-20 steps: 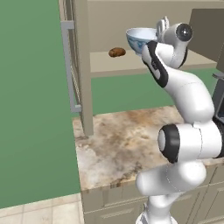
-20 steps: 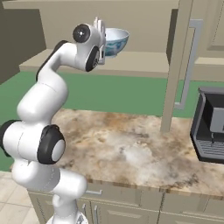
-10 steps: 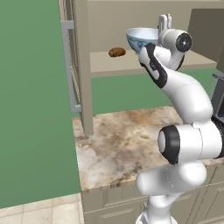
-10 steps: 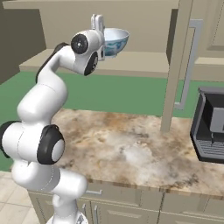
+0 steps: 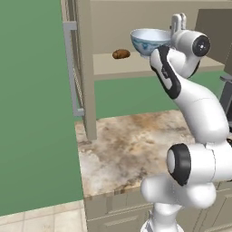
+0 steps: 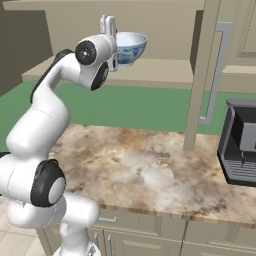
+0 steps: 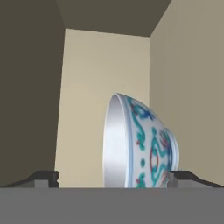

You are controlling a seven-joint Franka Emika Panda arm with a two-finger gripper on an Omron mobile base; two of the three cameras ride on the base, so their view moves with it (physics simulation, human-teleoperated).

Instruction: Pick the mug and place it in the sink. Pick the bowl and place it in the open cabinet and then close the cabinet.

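Cabinet (image 5: 86,81) stands open above the tabletop (image 5: 131,145), its door (image 6: 200,75) swung out edge-on with the bar handle (image 6: 216,75) facing the room, so the shelf (image 5: 136,65) is reachable from the front. The arm is raised and folded back toward that shelf, which puts the tool (image 5: 178,22) at shelf height just beside the bowl (image 5: 149,41). The bowl sits upright on its foot on the shelf, back from the front edge, apparently set there so the door can later swing shut past it. In the hand view the bowl (image 7: 140,144) appears rolled sideways because the hand is turned; the tool (image 7: 113,178) is spread wide, its tips either side of the bowl without visibly pinching it, which suggests a release. A brown lump (image 5: 121,54) lies on the shelf, apart from the bowl.
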